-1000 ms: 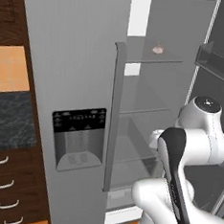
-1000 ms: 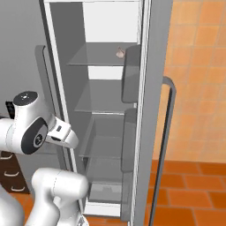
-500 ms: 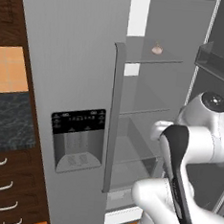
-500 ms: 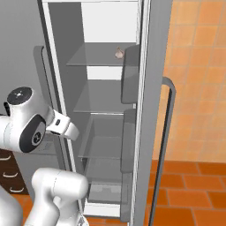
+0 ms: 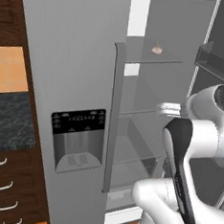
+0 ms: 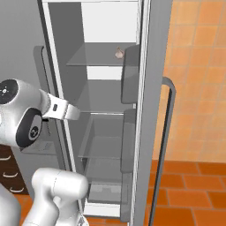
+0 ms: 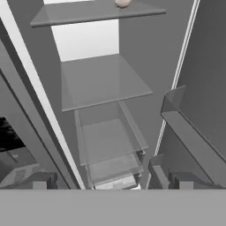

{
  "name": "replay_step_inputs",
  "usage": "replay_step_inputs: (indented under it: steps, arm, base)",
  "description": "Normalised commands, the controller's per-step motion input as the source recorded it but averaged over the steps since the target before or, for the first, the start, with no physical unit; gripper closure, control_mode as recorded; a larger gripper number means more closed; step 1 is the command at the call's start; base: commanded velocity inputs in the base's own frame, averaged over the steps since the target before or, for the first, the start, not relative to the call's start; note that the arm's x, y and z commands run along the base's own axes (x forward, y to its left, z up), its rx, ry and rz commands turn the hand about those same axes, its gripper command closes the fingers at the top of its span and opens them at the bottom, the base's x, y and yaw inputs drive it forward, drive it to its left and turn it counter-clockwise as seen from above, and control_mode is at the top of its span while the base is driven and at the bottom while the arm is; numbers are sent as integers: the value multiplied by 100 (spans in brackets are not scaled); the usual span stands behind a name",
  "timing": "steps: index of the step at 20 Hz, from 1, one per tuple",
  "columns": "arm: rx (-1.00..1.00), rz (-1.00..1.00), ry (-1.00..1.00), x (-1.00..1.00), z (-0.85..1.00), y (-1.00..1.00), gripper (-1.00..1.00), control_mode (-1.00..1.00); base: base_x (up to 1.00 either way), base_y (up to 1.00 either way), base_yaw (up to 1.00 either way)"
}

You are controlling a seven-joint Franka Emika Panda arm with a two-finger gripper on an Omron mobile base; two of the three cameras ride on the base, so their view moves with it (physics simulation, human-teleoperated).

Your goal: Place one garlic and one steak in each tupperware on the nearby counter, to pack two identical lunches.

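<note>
garlic [image 5: 157, 49] on the fridge's top glass shelf [image 5: 152, 55] | we sit below it, must reach up | gripper [image 7: 110, 178] apart, holding nothing

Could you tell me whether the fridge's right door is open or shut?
Open. The right door is swung out, baring the shelves inside, with a garlic on the upper one. The left door is shut.

Flat, even rendered light fills all three views, with no clear source and no glare. The fridge interior [image 6: 106, 92] shows soft grey shading and its white back panel [image 7: 86, 39] is brightest. Edges look slightly soft and pixelated, without lens distortion.
</note>
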Motion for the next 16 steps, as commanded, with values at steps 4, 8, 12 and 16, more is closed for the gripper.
replay_step_inputs:
  steps: [4, 8, 12, 16]
  arm:
    - [0, 0, -10, 2, 81, -6, -100, -100]
    - [0, 0, -2, 14, 54, -1, -100, -100]
    - [0, -4, -1, 33, 9, -9, -100, -100]
    - [0, -4, 0, 28, 8, -20, -100, -100]
  base:
    - [0, 0, 0]
    - [0, 0, 0]
    - [0, 0, 0]
    - [0, 0, 0]
